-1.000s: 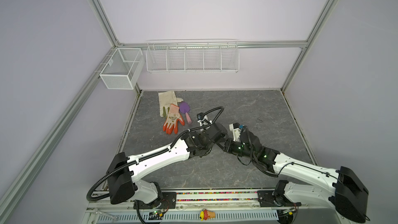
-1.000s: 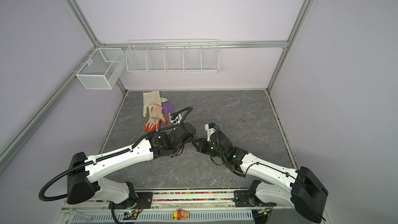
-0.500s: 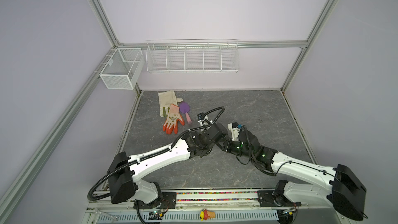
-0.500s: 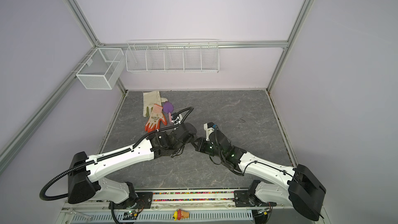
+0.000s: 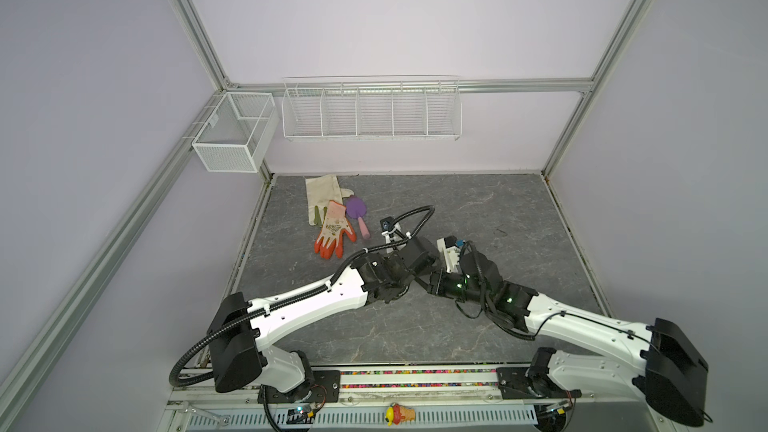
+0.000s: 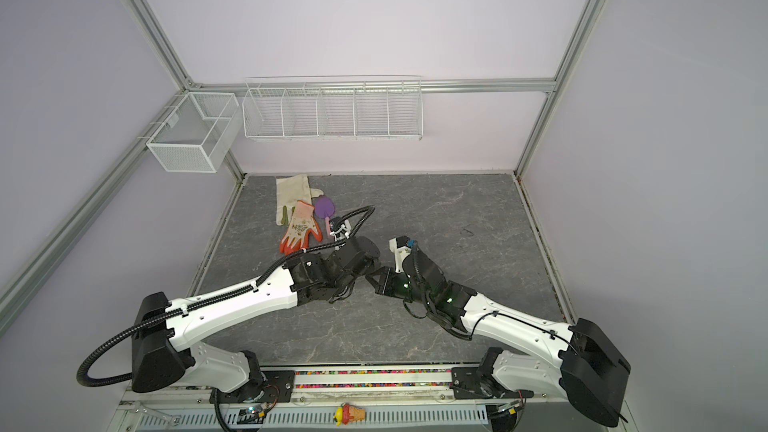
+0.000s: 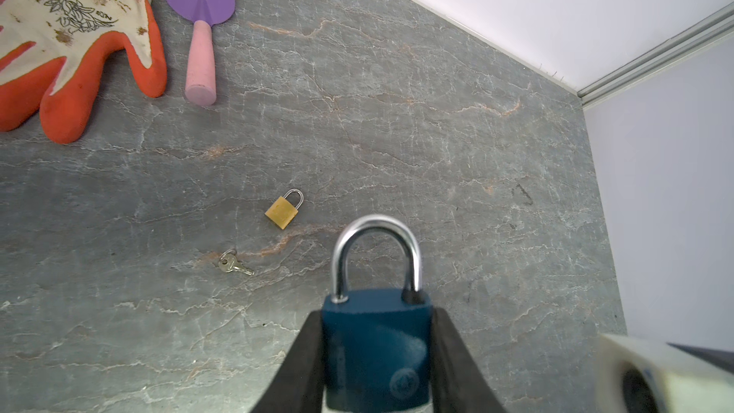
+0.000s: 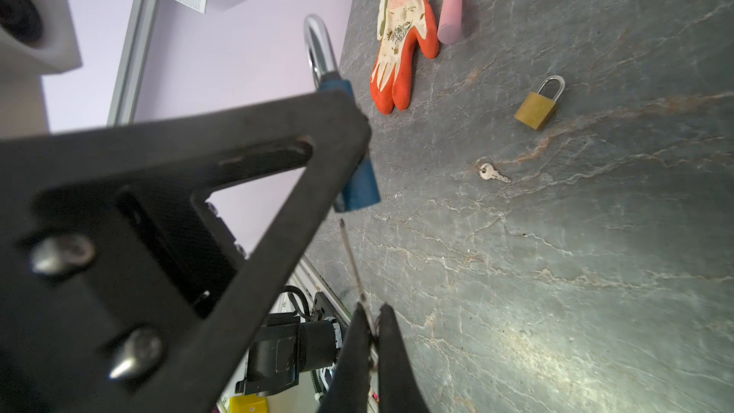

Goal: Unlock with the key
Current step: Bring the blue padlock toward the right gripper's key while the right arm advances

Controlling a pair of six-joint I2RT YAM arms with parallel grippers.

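left gripper (image 7: 375,313): partly spread, clamping blue steel-shackled padlock (image 7: 377,345) by its body
right gripper (image 8: 371,321): pinched on thin silver key (image 8: 351,260), tip just beside padlock base

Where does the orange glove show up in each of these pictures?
In both top views: glove sits just left of centre.
Left wrist view: upper left corner.
Right wrist view: along the top edge, near the middle.
Shared landmark: the purple trowel lying right beside it in every view.
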